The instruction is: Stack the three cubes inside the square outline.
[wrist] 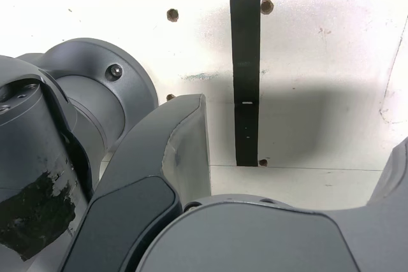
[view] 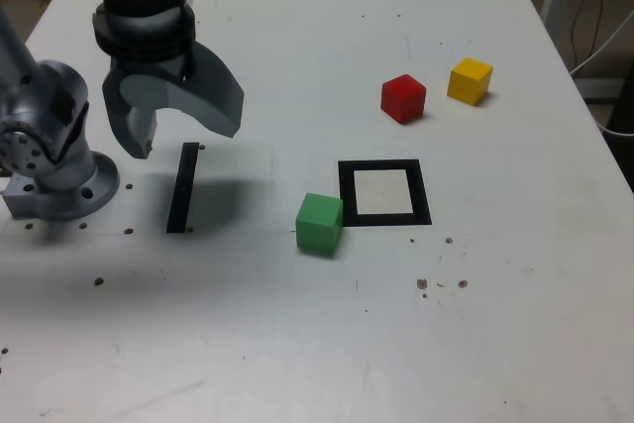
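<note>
My gripper (view: 188, 143) is wide open and empty above the black strip (view: 183, 188); I should centre it over the green cube (view: 319, 223), just beside the square outline (view: 424, 207), align with its faces, then descend straight

The white bench (view: 248, 334) bears a black strip (view: 182, 195) beneath the tool (view: 188, 144); to the exterior view's right of it lie the green cube (view: 319, 224), square outline (view: 424, 207), red cube (view: 403, 99) and, farthest, yellow cube (view: 470, 80).
</note>
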